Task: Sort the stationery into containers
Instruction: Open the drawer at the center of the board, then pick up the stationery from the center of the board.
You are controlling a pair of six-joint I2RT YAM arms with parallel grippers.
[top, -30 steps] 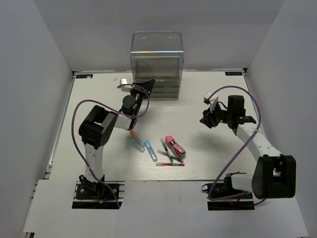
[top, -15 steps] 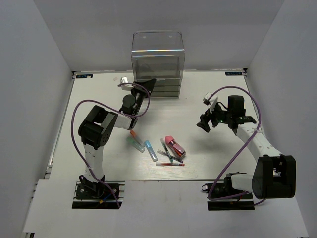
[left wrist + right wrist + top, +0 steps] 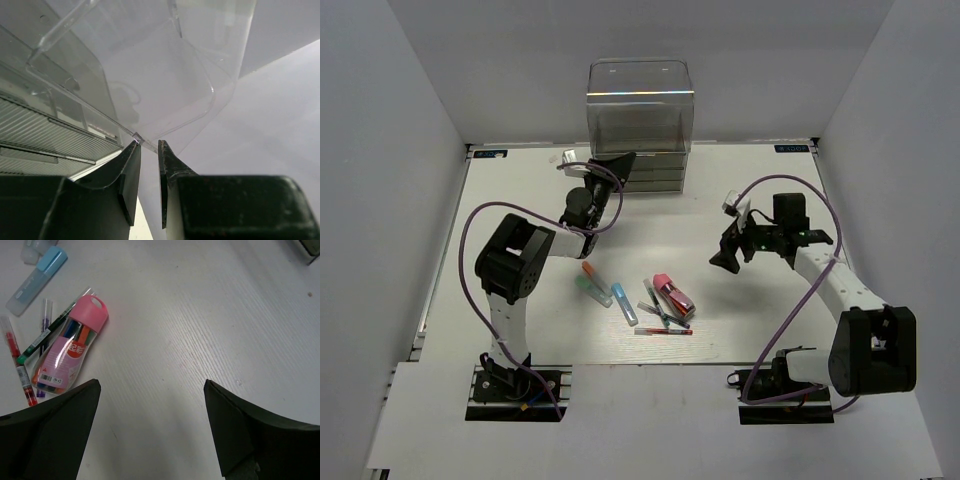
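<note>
Jaws of the right gripper (image 3: pixel 151 383) stand wide apart and hold nothing, with bare table (image 3: pixel 200 315) beneath them. From there the stationery lies off to one side: in the right wrist view the pink case (image 3: pixel 70 355) sits up and to the left of the gap, not between the fingers. Its long axis runs on a slant, the pink cap toward the upper right and the red end toward the lower left, so it lies neither along nor square across the line between the two fingers. My judgement is that the wrist would need to shift over and turn before the jaws could take the case across its width. A red pen (image 3: pixel 17 365) and a dark pen (image 3: pixel 50 332) lie touching the case on its far side. A blue marker (image 3: pixel 37 272) lies further out, apart from them.

Jaws of the left gripper (image 3: pixel 148 145) are almost together, at a thin clear edge of the box (image 3: pixel 150 65), which stands at the far side of the table. From above, the orange marker (image 3: pixel 590 270) and teal marker (image 3: pixel 592 290) lie nearer the left arm. Since that gripper is busy at the box, the right one looks both freer and closer to the pile.
</note>
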